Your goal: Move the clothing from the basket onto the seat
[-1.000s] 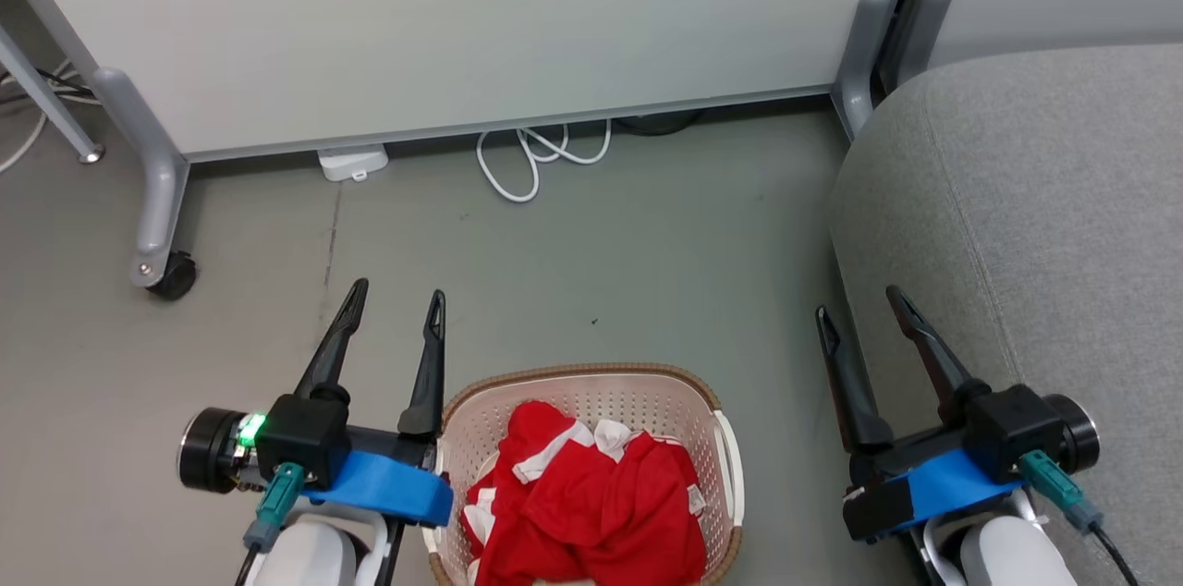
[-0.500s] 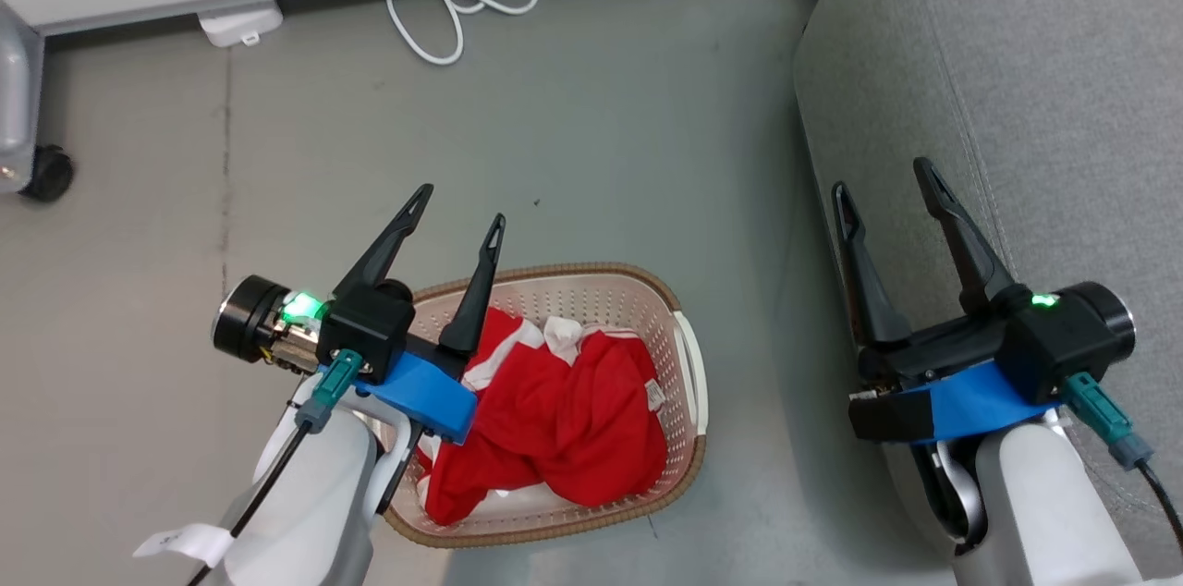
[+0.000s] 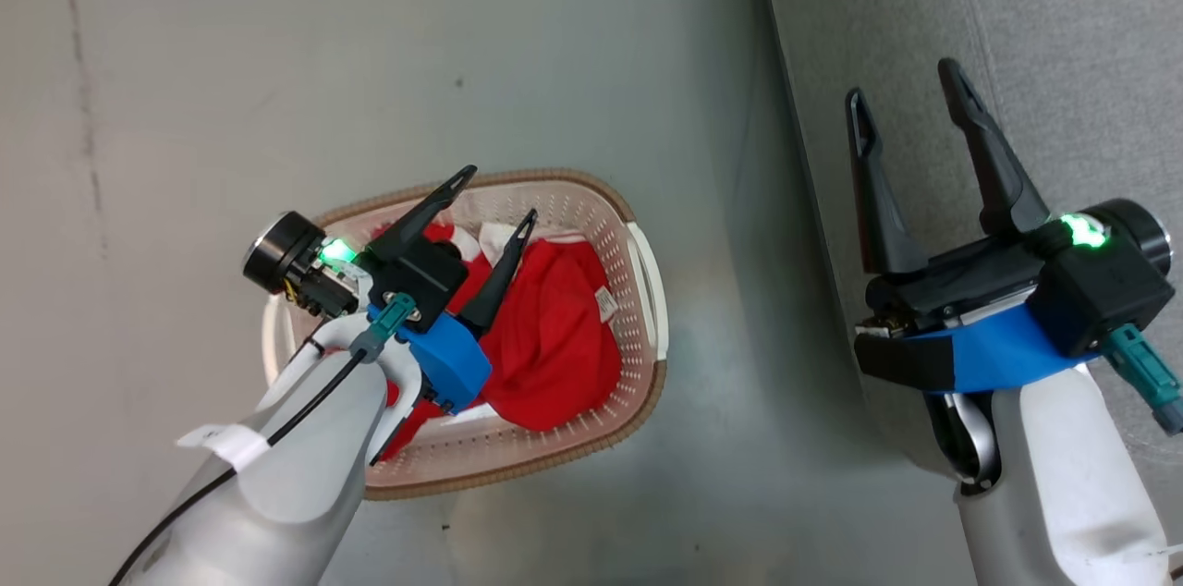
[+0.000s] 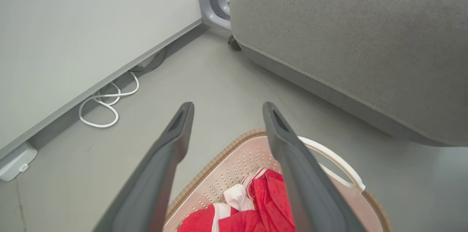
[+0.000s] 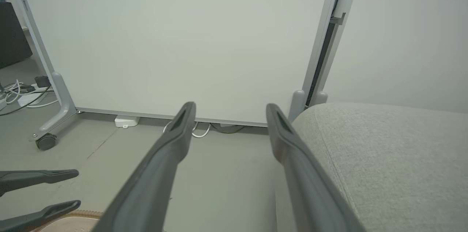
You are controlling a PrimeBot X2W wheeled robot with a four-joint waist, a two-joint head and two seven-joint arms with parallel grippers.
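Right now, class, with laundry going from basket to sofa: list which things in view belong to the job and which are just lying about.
Belong to the job: red clothing, cream basket, grey seat.
Just lying about: white cable, white box by the panel, wheeled partition panel.

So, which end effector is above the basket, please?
The left end effector, open above the basket of red clothing; the right end effector hangs by the seat.
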